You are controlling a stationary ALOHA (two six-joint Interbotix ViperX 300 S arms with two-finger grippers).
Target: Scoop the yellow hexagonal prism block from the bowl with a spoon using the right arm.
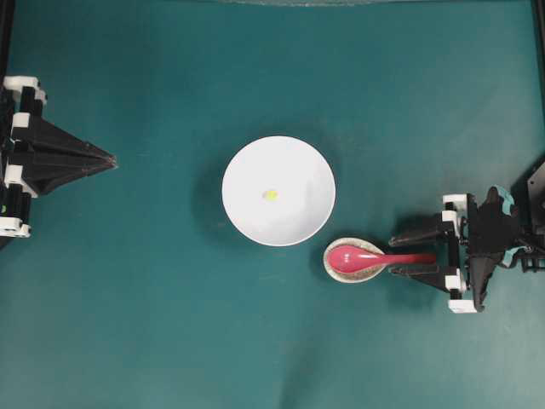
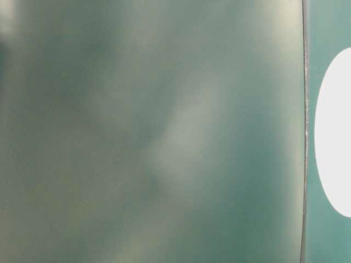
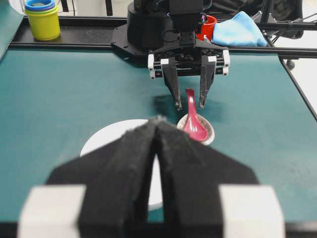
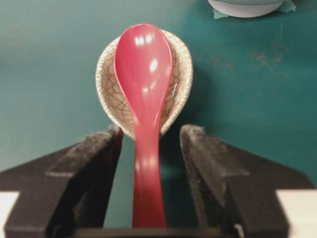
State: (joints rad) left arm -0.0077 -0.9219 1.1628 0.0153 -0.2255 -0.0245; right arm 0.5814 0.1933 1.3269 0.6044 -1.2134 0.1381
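Two arms over a teal table (image 1: 153,324). Right gripper (image 1: 415,257) sits near the right edge, jaws spread wide, one finger either side of the spoon handle, not touching it; gap visible on both sides in the right wrist view. The spoon (image 1: 366,258), glossy pink-red, lies with its scoop in a small crackle-glazed oval spoon rest (image 1: 353,260), handle pointing out toward the right edge and running between the fingers (image 4: 94,163). Spoon rest sits just beside the bowl's lower-right rim; cannot tell if they touch.

White bowl (image 1: 278,191) at about the table's middle. Yellow hexagonal prism block (image 1: 270,194) lies inside it, near the centre of the bowl floor, tiny, well apart from the spoon.

Left gripper (image 1: 106,160) parked by the left edge, fingers pressed together, nothing in them, tip pointing toward the bowl, well apart from it.

Left wrist view: yellow stacking cups (image 3: 42,19) with a blue one on top beyond the far left corner, a red cup (image 3: 209,26) and blue cloth (image 3: 241,29) beyond the far edge.

Table-level view is a blur; only a white slice at its right edge.
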